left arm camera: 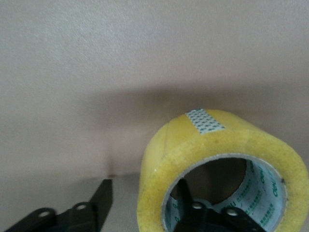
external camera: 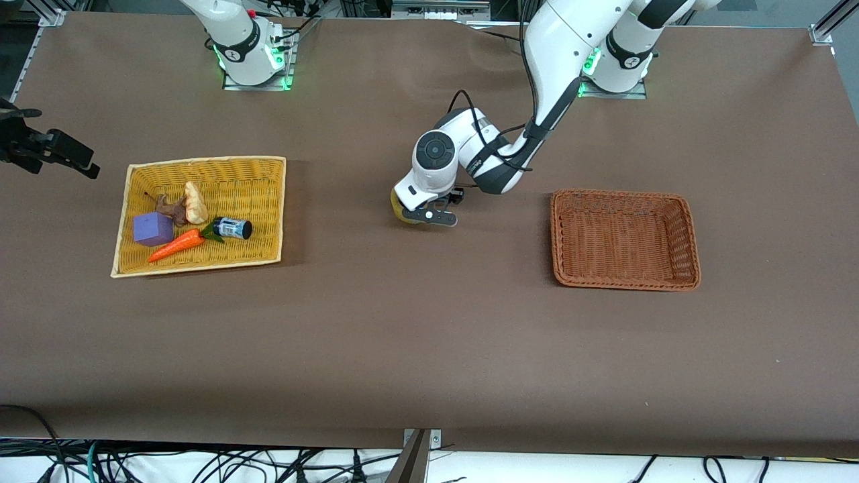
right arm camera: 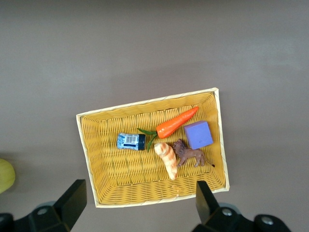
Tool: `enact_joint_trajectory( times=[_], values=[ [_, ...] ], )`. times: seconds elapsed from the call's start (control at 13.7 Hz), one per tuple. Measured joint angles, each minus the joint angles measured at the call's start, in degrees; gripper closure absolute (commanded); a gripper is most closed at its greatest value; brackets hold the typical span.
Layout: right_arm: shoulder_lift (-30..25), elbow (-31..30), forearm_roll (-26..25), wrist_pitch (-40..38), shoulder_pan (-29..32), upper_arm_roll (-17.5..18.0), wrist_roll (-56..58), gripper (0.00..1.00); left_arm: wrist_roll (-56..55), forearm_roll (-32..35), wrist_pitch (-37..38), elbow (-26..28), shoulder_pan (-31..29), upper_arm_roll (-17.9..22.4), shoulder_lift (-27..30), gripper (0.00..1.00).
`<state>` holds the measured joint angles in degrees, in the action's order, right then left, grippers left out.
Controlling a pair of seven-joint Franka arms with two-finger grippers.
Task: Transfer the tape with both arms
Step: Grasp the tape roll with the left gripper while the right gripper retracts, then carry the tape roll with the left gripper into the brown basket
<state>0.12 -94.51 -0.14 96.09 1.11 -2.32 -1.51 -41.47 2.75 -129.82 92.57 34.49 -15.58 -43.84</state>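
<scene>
The yellowish tape roll (left arm camera: 212, 145) lies flat on the brown table, midway between the two baskets. In the front view only a sliver of the tape (external camera: 397, 209) shows beside the left wrist. My left gripper (external camera: 431, 216) is down at the tape and open. One of its fingers (left arm camera: 183, 195) is inside the hollow centre and the other is outside, with a gap to the tape's wall (left arm camera: 143, 188). My right gripper (external camera: 47, 151) is open and empty (right arm camera: 140, 203), up above the table's right-arm end by the yellow basket. The tape's edge also shows in the right wrist view (right arm camera: 5, 176).
A yellow wicker basket (external camera: 268, 201) holds a purple cube (external camera: 153, 229), a carrot (external camera: 176, 245), a small dark bottle (external camera: 232, 228), a bread piece (external camera: 195, 202) and a toy lion (right arm camera: 189, 153). A brown wicker basket (external camera: 624, 285) stands toward the left arm's end.
</scene>
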Motion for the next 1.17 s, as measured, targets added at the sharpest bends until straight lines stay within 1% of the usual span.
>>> enact_joint_trajectory(
  times=[0.44,0.66,0.8,1.02,1.17],
  values=[
    [0.99,0.29,0.00,0.08,0.00,0.00,0.00,0.00,-0.37,0.04,1.02,-1.04,-0.33,0.81,0.96,1.00],
    [1.03,0.39,-1.00,0.08,0.01,-0.01,0.00,0.00,-0.78,0.05,6.40,-1.75,-1.53,1.23,4.16,1.00],
    [1.07,0.41,-1.94,0.08,0.01,-0.02,0.00,0.00,-0.78,0.07,10.18,-1.86,-3.55,1.36,7.44,1.00],
    [1.24,0.43,-2.00,0.08,0.00,-0.01,0.00,0.00,-0.36,0.39,14.21,-1.88,-7.68,1.66,11.32,1.00],
    [1.30,0.46,-2.00,0.08,-0.01,0.04,0.00,0.00,3.86,0.78,17.60,-1.89,-11.71,1.80,13.13,1.00]
  ],
)
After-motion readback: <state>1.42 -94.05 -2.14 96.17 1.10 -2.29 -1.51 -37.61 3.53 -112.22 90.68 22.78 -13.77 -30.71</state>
